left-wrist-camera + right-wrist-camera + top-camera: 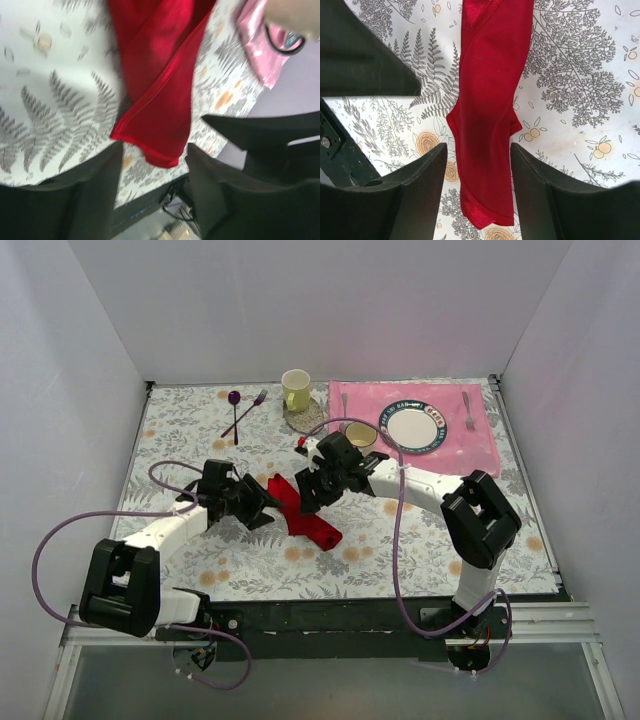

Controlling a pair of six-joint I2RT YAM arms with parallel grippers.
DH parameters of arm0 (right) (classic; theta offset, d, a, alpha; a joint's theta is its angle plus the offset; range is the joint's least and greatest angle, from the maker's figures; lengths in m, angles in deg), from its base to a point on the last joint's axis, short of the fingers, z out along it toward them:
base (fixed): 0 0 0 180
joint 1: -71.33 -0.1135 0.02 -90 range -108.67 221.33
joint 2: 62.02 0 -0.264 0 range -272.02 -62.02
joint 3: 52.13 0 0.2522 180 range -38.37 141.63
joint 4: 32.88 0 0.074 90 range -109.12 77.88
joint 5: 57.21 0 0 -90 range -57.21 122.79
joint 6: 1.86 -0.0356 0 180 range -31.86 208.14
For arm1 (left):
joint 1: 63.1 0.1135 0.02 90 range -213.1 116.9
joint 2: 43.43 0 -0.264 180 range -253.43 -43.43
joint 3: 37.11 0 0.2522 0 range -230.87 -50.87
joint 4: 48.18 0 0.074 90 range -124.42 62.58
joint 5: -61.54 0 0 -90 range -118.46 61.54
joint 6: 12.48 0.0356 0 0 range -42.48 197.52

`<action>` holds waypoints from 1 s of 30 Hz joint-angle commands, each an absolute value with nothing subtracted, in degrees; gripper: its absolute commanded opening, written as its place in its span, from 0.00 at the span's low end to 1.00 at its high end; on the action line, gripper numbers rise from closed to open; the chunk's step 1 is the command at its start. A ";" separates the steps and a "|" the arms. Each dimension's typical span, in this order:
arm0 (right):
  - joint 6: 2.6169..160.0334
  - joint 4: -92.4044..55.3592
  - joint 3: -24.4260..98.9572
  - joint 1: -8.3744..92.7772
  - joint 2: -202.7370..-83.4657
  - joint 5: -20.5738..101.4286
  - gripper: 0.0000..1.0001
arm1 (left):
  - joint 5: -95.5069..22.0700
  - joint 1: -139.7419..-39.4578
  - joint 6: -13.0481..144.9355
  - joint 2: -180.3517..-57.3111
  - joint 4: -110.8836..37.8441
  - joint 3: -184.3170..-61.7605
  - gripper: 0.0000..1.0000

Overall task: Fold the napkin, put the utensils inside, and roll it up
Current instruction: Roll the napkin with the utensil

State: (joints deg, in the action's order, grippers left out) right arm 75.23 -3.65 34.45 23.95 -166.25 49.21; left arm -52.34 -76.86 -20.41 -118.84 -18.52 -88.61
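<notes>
1. The napkin (305, 512) lies near the middle of the table. It is folded into a long narrow band that runs diagonally toward the front edge.
2. The left gripper (266, 504) sits just beside the band on its left. The right gripper (308, 492) hangs over the band's far part. From above, the two black heads nearly meet and leave that end of the cloth visible between them.
3. In the left wrist view the left gripper (154, 150) has its jaws spread and holds nothing. The napkin's (160, 85) hemmed corner shows in the gap.
4. In the right wrist view the right gripper (478, 147) is also spread and empty. The napkin (490, 110) runs lengthwise through the gap, and I cannot tell whether the fingers touch it.
5. Behind the arms stand a pale yellow mug (296, 390) on a speckled round coaster (300, 418) and a purple spoon and fork (243, 412), crossed.
6. At far right a pink placemat (480, 445) carries a dark-rimmed plate (410, 430) and a silver fork (467, 412).
7. A small cup (360, 436) stands just beside the right arm, with a purple cable (345, 421) arching over it.
8. The napkin is soft, bright red, creased and stitched along its edges. The tablecloth (420, 530) is white, printed with grey ferns and orange roses. The placemat looks glossy.
</notes>
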 commanded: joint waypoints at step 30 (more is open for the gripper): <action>74.34 -5.93 36.43 24.83 -166.61 52.30 0.66 | -50.61 -85.60 -21.44 -130.17 -23.35 -84.01 0.00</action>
State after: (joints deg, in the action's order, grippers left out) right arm 74.40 -4.27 33.49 24.50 -166.42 50.79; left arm -52.79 -84.88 -21.91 -127.83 -25.38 -84.45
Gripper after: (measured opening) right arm 0.641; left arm 0.009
